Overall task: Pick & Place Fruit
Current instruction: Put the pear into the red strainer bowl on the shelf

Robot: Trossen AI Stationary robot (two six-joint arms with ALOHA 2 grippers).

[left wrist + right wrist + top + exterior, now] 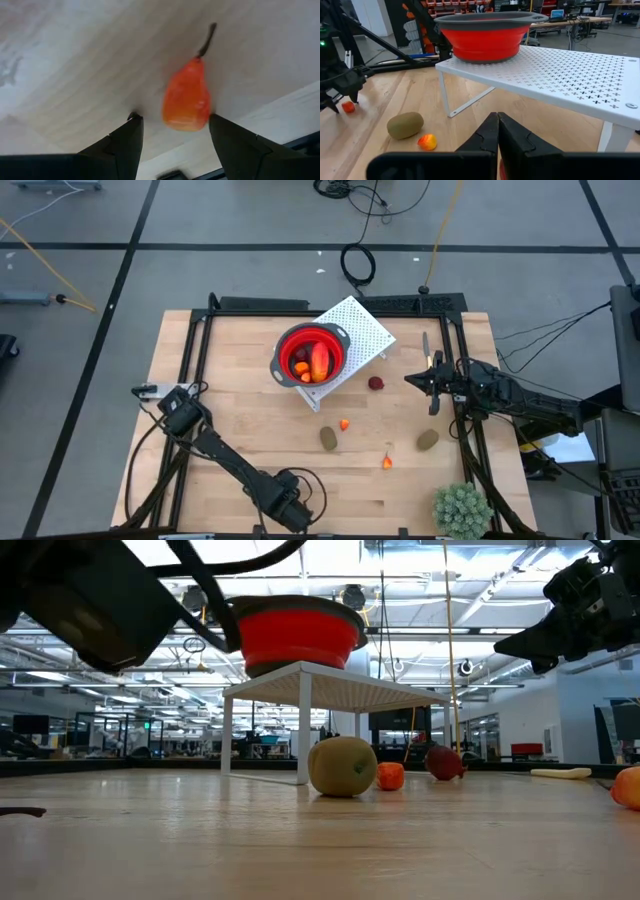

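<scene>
Left wrist view: left gripper [174, 118] has its fingers apart on each side of the pear [186, 95], not squeezing it, ready to grab. Right gripper [496, 121] waits pinched closed, empty.

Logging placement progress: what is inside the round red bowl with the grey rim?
In the high view the red bowl on the white perforated stand holds a longer red-orange piece and smaller orange bits. Anything beneath them is covered.

Pale matt wood table [250, 430]; perforated white metal shelf [570, 70]; glossy, seemingly plastic bowl [485, 32]; between the left gripper's fingers [125, 145], a waxy-smooth orange pear [186, 97].
</scene>
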